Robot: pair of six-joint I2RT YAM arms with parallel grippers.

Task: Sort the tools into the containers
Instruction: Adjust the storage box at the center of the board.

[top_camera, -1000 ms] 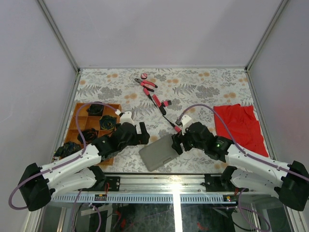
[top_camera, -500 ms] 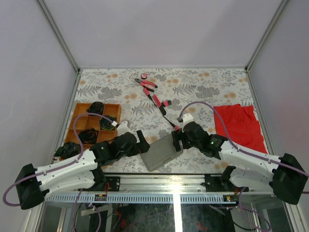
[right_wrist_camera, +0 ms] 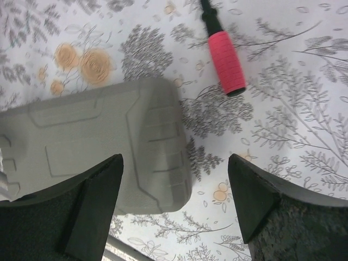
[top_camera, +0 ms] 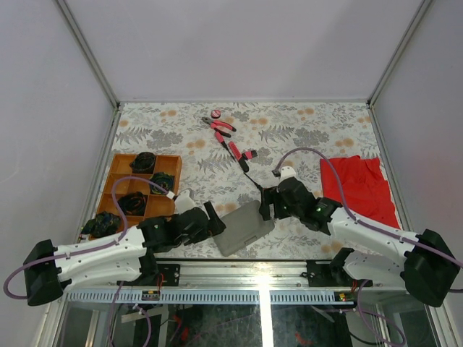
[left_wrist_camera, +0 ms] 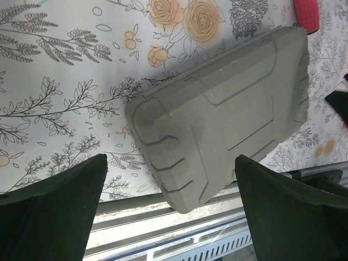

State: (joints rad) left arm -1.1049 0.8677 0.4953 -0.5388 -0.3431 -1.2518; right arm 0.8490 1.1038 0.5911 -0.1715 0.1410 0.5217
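The grey case (top_camera: 244, 226) lay shut at the near edge of the flowered tabletop (top_camera: 311, 123). One of its corners lay just short of that edge. The left pincer (left_wrist_camera: 169, 157) hung over the case's left end with its jaws spread wide, holding nothing. The right pincer (right_wrist_camera: 174, 157) hovered over the case's right end, also open and empty. One of its fingers (right_wrist_camera: 92, 206) was above the lid and the other was above bare tabletop.

Just beyond the case's right end lay a screwdriver (right_wrist_camera: 227, 65) with a red handle. Left of the case stood the wooden tray (top_camera: 110, 177), with dark things in several compartments. Right of the case, well apart, lay the red cloth (top_camera: 358, 189). Farther beyond the case were two short red tools (top_camera: 234, 150), then the pliers (top_camera: 219, 126), and farthest the pink disc (top_camera: 215, 113).
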